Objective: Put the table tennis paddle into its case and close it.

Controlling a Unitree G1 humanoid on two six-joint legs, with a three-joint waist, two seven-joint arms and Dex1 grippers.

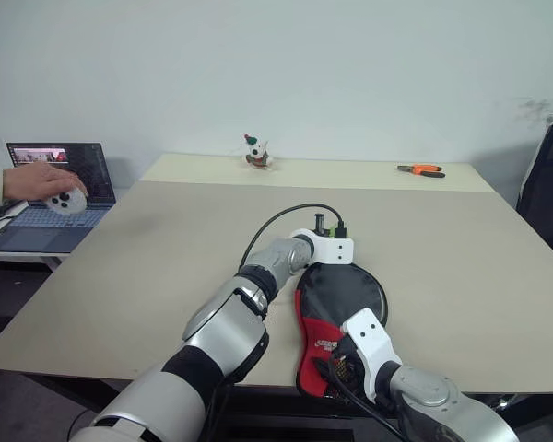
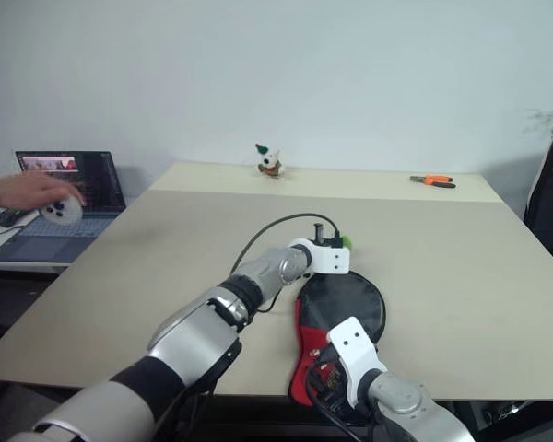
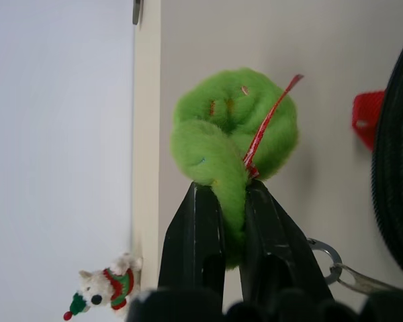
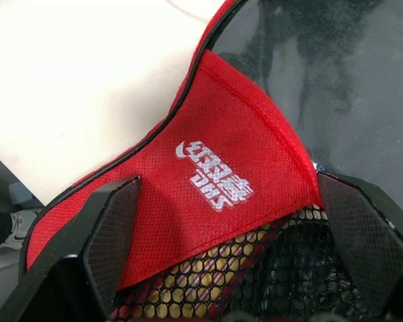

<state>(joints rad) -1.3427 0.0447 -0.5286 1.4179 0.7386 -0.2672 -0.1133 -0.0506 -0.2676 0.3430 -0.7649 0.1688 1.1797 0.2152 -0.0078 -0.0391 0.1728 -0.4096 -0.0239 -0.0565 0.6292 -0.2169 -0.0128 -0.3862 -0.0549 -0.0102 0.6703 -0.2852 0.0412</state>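
The case (image 1: 339,318) is lying flat at the table's (image 1: 461,267) near edge, its round black end pointing toward twelve o'clock and its red, logo-printed end toward six, hanging slightly over the edge. The left gripper (image 3: 230,201) is sitting at the case's twelve o'clock rim with its jaws pinched nearly shut on the fuzzy green zipper tag (image 3: 232,131), presumably because that tag is the handle for running the zip around the rim to seal the cover. The right gripper (image 4: 228,241) is hovering at the six o'clock end with its jaws spread wide and gripping nothing, straddling the red panel and mesh pocket, probably placed to steady the case against the pull. The table tennis paddle itself is not visible as a separate object; judging by the case's filled-out shape it is probably inside, though that cannot be confirmed. How far the zip has travelled is hard to make out, since the left wrist is covering that stretch of rim.
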